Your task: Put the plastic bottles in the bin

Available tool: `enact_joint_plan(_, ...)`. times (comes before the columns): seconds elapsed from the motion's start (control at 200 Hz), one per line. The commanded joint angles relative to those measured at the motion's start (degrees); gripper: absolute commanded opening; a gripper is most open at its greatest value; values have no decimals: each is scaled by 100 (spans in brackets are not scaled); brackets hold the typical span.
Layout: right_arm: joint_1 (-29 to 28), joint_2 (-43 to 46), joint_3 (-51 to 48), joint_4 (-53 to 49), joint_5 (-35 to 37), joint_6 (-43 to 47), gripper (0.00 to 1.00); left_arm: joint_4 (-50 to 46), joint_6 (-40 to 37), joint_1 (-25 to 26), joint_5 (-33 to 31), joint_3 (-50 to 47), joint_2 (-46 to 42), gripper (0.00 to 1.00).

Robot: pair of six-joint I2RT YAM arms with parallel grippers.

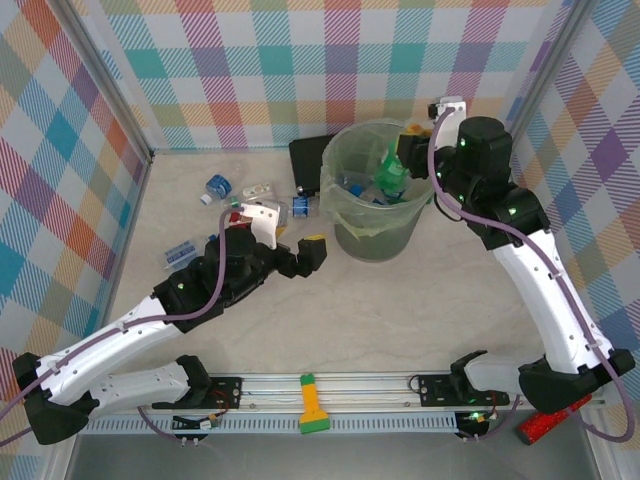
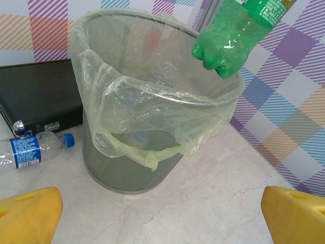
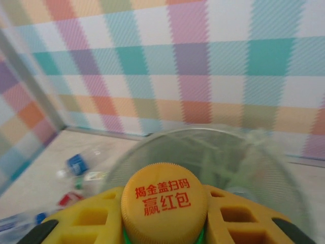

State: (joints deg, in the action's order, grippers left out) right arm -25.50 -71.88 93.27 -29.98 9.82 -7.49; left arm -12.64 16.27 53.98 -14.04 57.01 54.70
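The right claw is clamping a green bottle by the neck. Its yellow pads are pressing in from both sides just under the yellow cap, which is carrying red Chinese print. The bottle is hanging cap-up, with its lumpy base pointing down over the far right part of the bin mouth, above the rim and not touching it. From the top view the bottle is falling inside the ring of the rim, and the claw is sitting just beyond it on the far right side.

The bin is standing upright on the table. Its thin bag is folding over the rim and sagging down the outside. Blue and green shapes are showing inside it, though how many I cannot tell.

The left claw is standing wide apart and gripping nothing. Its yellow fingers are showing at the two lower corners of its wrist view. It is hovering near the bin's left side, apart from it.

A clear bottle with a blue label is lying on its side left of the bin, just in front of a black case. More bottles are lying scattered further left, by the left arm. A red cylinder is lying by the right arm's base.
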Motion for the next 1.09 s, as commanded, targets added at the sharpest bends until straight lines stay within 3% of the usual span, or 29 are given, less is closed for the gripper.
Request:
enact_joint_plan(0.0, 116, 5, -230, 534, 743, 480, 27, -87, 108, 26, -115, -98, -166, 100)
enact_joint_plan(0.32, 185, -227, -736, 1028, 1329, 926, 27, -123, 133, 25, -169, -160, -281, 99)
enact_joint_plan(0.61, 229, -349, -881, 1046, 1315, 963, 30, -125, 135, 25, -168, -175, -278, 100)
enact_joint_plan(0.66, 238, -362, -872, 984, 1308, 947, 38, -124, 134, 26, -176, -175, -282, 100)
enact_joint_plan(0.735, 235, -371, -826, 889, 1302, 912, 70, -129, 134, 26, -186, -170, -271, 100)
enact_joint_plan(0.81, 236, -348, -785, 828, 1264, 873, 80, -132, 134, 25, -218, -164, -253, 100)
enact_joint_plan(0.85, 242, -328, -763, 804, 1239, 858, 99, -141, 132, 25, -231, -164, -240, 100)
enact_joint_plan(1.09, 237, -318, -641, 677, 1055, 778, 99, -158, 206, 25, -339, -174, -188, 100)
